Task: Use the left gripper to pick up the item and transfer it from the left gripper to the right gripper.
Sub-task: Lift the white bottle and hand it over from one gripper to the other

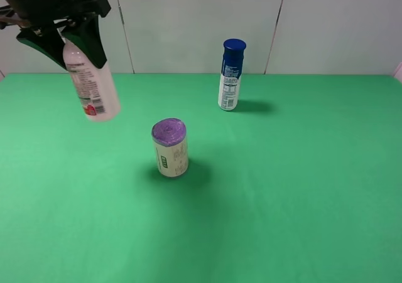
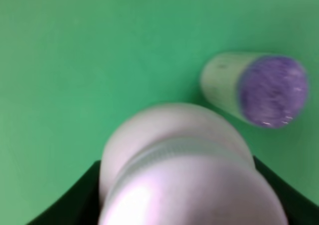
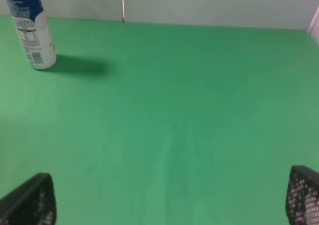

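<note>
The item, a pale pinkish-white bottle (image 1: 94, 85) with a printed label and a red mark, hangs in the air at the upper left of the high view, tilted. My left gripper (image 1: 70, 41) is shut on its upper end, well above the green table. In the left wrist view the bottle (image 2: 184, 170) fills the foreground, blurred, between the black fingers (image 2: 70, 205). My right gripper (image 3: 172, 205) is open and empty, with only its two fingertips (image 3: 30, 202) showing above bare green cloth. The right arm is out of the high view.
A purple-topped can (image 1: 170, 147) stands on the green table (image 1: 301, 201) near the middle, also in the left wrist view (image 2: 256, 88). A blue-capped spray can (image 1: 231, 74) stands at the back centre, also in the right wrist view (image 3: 31, 28). A pale wall bounds the far edge.
</note>
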`<move>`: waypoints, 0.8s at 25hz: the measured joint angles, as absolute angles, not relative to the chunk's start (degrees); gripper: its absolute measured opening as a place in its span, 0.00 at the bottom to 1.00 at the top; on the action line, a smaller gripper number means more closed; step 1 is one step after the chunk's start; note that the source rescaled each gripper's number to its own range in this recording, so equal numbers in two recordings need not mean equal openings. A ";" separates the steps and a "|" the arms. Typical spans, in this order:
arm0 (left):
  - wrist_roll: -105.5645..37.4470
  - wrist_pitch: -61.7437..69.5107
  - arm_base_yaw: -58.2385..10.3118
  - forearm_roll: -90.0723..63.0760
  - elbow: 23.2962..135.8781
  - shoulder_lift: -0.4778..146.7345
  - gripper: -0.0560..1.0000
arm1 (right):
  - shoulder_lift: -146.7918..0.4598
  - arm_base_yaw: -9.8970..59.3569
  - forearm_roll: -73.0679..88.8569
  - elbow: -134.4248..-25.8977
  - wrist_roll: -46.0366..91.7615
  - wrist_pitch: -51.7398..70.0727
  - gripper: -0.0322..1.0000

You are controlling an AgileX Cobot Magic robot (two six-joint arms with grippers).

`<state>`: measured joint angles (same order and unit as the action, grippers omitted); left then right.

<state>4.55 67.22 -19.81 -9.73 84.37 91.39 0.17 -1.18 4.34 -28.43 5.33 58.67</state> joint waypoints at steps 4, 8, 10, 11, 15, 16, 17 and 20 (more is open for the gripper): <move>4.13 64.26 -23.39 -11.86 85.00 91.33 0.06 | 0.17 -1.18 4.34 -28.43 5.33 58.67 1.00; 4.13 59.42 -26.55 -16.15 85.00 91.33 0.06 | 0.17 -1.18 4.34 -28.43 5.33 58.67 1.00; 4.13 57.01 -28.01 -17.98 85.00 91.51 0.06 | 0.17 -1.18 4.34 -28.43 5.33 58.67 1.00; 4.13 55.90 -28.82 -18.90 85.00 91.80 0.06 | 0.17 -1.18 4.34 -28.43 5.33 58.67 1.00; 4.13 52.32 -31.86 -21.30 85.12 93.42 0.06 | 0.17 -1.18 4.34 -28.43 5.33 58.67 1.00; 4.13 51.42 -32.44 -22.01 85.12 93.98 0.06 | 0.17 -1.18 4.34 -28.43 5.33 58.67 1.00; 4.13 50.57 -33.02 -22.75 85.12 94.53 0.06 | 0.17 -1.18 4.39 -28.43 5.33 58.67 1.00; 3.70 49.03 -34.05 -27.19 85.12 96.59 0.06 | 0.17 -1.18 4.52 -28.43 5.33 58.67 1.00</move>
